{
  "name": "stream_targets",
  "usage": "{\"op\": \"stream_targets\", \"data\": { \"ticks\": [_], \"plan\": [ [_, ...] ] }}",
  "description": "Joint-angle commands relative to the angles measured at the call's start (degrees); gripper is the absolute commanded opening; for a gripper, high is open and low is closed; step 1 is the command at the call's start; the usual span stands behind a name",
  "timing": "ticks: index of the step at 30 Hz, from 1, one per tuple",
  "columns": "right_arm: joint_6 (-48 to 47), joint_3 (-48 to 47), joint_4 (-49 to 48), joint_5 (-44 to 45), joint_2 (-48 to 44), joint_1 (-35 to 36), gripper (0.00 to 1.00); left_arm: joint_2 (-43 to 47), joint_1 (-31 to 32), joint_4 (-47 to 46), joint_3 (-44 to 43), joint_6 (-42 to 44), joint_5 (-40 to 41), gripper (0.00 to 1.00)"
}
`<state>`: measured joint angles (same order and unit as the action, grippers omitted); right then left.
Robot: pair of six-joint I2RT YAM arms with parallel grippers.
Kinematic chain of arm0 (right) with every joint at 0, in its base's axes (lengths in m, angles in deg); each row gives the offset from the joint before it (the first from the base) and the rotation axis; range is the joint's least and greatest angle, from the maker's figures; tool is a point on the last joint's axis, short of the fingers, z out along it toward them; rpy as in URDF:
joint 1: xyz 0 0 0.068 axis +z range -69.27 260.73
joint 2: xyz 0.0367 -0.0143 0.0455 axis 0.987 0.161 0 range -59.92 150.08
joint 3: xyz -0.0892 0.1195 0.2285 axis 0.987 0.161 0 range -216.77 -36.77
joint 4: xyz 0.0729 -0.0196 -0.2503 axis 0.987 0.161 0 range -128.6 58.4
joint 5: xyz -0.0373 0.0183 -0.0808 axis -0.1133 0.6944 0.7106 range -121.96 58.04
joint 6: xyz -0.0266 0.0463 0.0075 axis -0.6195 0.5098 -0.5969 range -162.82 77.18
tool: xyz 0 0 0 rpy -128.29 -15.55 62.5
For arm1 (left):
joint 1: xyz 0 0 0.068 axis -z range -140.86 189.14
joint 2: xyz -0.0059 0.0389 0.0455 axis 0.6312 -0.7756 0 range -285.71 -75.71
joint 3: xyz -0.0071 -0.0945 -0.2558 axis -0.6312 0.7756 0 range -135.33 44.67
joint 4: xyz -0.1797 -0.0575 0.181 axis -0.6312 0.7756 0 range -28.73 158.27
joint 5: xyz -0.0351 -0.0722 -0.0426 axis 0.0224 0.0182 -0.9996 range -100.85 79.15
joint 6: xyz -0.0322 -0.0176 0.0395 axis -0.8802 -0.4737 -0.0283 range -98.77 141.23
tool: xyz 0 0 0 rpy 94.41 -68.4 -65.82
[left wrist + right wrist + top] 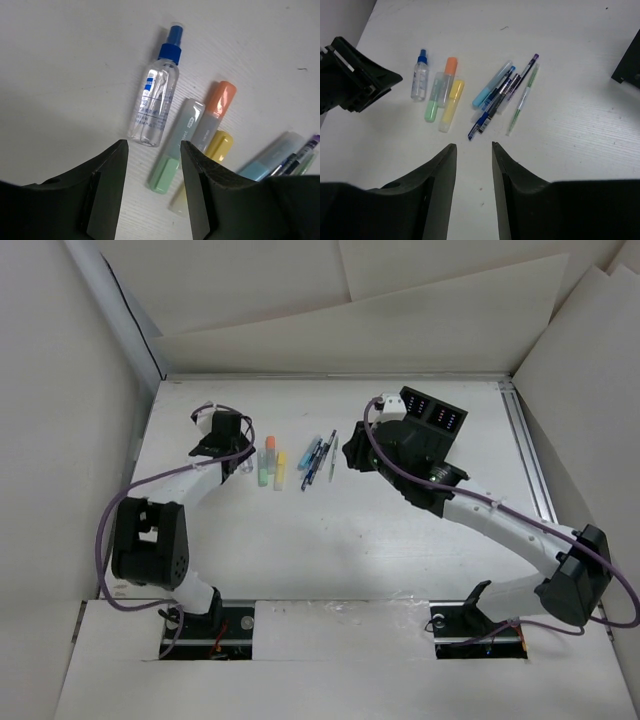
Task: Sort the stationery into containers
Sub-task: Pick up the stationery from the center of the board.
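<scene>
Left gripper: sits over the left part of the flat white surface. Its jaws are partly apart and hold nothing.

Just beside it lies a clear plastic spray bottle with a blue nozzle, flat on the surface.

To the right of the bottle, three stubby highlighters lie side by side and parallel:
- green highlighter, with a translucent body
- grey highlighter with orange cap, set slightly farther from the arm bases
- pale yellow highlighter

Further right, apart from the highlighters, is a loose bundle of slim pens:
- light blue pen
- dark blue and black pens, touching one another
- thin green pen, on the right edge of the bundle

Right gripper: sits near the pens on their right side. Its jaws are partly apart and hold nothing.

The black rectangular box stands at the far right behind the right arm. All stationery lies outside it
</scene>
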<state>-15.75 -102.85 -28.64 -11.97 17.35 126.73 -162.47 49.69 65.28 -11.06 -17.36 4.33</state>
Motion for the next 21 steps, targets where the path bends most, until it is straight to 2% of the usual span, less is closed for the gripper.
{"op": "stream_targets", "data": {
  "ticks": [1, 9, 16, 21],
  "plan": [
    [0.62, 1.39, -4.16, -3.27, -0.37, -0.91, 0.4, -2.79, 0.26, -0.31, -3.78, 0.71, 3.63, 0.43],
    [0.09, 1.92, -6.0, -6.1, 0.15, -1.53, 0.4, -12.11, 0.26, 0.12, -9.66, 2.55, 2.4, 0.43],
    [0.09, 1.92, -6.0, -6.63, 0.68, -1.53, 0.4, -15.89, 0.26, 0.64, -10.19, 2.55, 4.24, 0.43],
    [0.09, 1.92, -6.0, -6.63, 1.21, -1.53, 0.44, -19.31, 0.26, 0.65, -10.19, 3.08, 5.47, 0.42]
  ]
}}
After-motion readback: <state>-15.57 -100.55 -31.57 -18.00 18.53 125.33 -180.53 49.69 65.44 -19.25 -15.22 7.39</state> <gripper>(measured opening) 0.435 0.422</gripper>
